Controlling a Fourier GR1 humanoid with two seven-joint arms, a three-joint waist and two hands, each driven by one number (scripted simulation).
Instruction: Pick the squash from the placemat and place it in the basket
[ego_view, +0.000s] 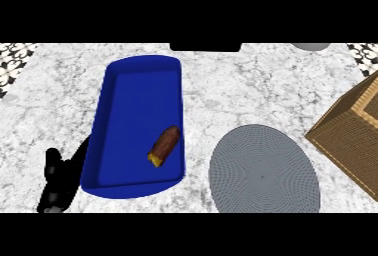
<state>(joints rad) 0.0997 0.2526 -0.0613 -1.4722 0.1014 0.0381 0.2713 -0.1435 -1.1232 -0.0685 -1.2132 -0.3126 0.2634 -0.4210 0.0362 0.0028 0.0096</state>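
Note:
The squash, a brown elongated piece with a yellow cut end, lies inside the long blue basket, near its lower right corner. The round grey placemat lies to the right of the basket with nothing on it. My left hand shows at the lower left, just outside the basket's left wall, open with its fingers pointing up and holding nothing. My right hand is out of sight.
A brown woven box stands at the right edge, close to the placemat. A dark block sits at the counter's far edge, and a grey round object is at the top right. The counter is white marble.

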